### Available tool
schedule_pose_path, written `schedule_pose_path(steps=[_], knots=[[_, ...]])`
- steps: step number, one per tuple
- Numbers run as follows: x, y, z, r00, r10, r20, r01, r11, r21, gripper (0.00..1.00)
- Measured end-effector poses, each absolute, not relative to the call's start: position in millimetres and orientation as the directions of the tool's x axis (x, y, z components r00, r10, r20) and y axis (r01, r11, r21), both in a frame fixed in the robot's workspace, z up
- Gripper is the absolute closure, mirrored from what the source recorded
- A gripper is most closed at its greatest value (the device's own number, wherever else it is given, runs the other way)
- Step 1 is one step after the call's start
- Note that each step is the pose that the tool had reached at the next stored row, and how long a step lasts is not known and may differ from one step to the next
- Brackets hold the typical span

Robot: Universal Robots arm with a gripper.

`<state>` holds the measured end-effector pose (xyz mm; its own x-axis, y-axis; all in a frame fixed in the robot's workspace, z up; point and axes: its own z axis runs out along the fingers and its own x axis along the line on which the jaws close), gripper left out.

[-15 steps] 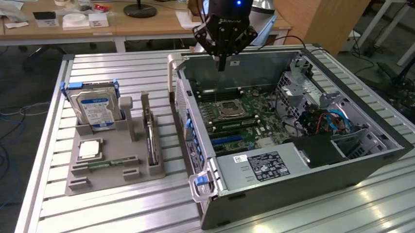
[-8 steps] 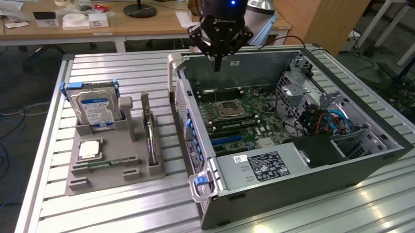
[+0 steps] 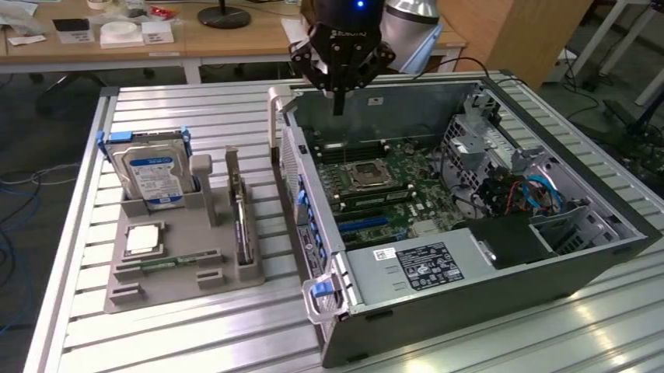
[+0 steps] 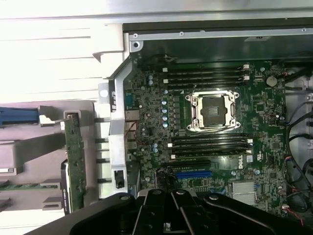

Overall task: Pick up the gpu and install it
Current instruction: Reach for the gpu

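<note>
Standing on edge in the grey plastic holder tray (image 3: 171, 291) at the exterior view's left, the gpu (image 3: 241, 221), a thin green card with a silvery bracket, sits untouched to the right of the silver blue-labelled hard drive (image 3: 154, 177). Further right, the wall of the open grey computer case (image 3: 467, 326) separates it from the green motherboard (image 3: 400, 183). Above the motherboard's far edge hangs the black gripper (image 3: 337, 107), fingers pressed together and empty.

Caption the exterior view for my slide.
Shut end effector hangs above the open computer case; the gpu stands untouched in its grey holder.
</note>
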<state>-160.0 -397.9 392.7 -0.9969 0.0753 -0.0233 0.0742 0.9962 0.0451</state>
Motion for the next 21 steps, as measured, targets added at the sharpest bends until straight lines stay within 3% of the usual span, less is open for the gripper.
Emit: schedule_pose_path(steps=[21], knots=[[-190.7, -397.1, 392.3, -0.997, 0.075, -0.023, 0.074, 0.996, 0.045, 0.89]])
